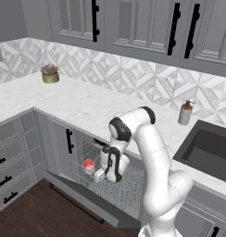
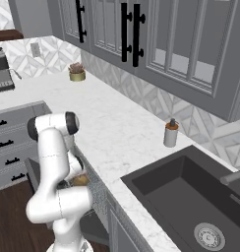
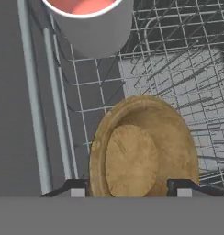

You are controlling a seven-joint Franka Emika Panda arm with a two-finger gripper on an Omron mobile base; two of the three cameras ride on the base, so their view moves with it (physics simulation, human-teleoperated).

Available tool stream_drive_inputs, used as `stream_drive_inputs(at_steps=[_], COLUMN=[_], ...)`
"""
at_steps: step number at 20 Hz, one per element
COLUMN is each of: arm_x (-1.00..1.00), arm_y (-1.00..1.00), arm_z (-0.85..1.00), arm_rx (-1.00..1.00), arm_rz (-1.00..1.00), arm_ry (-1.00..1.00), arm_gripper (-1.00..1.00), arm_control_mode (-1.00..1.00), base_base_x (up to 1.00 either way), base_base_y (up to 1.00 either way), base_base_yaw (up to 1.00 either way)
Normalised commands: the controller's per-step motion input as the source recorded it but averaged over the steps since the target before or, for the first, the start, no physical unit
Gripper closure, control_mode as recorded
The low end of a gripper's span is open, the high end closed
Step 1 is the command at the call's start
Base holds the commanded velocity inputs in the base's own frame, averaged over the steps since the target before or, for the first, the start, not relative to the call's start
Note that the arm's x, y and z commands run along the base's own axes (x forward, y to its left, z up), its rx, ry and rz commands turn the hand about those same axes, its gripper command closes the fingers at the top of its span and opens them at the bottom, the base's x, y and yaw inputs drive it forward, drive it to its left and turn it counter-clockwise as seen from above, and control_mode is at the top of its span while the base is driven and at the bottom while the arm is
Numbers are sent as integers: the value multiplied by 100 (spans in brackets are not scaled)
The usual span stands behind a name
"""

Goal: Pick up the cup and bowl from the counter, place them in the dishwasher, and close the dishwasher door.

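While the bowl [image 3: 143, 147] sat below the open fingertips of the gripper [image 3: 132, 186], let go in the wire rack [image 3: 178, 59], the cup [image 1: 89, 165] already stood in the dishwasher [image 1: 94, 178]; release was judged done. The dishwasher door [image 1: 82, 198] lay dropped open, yet to be closed.

A kitchen: marble counter [image 1: 87, 104], sink [image 2: 191, 197], open dishwasher [image 1: 87, 185].
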Motion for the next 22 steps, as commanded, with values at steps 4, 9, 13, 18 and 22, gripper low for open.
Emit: stream_drive_inputs(at_steps=[4,9,13,18,22], arm_x=[-62,-82,-52,-37,-38], arm_y=[32,49,26,16,8], arm_z=[93,100,100,100,93], arm_rx=[1,5,1,4,5], arm_rz=[-10,-9,-8,-5,-1], arm_ry=[-8,-6,-11,-5,0], arm_gripper=[-100,-100,-100,-100,-100], arm_control_mode=[-100,-100,-100,-100,-100], base_base_x=[0,0,0,0,0], base_base_y=[0,0,0,0,0], base_base_yaw=[0,0,0,0,0])
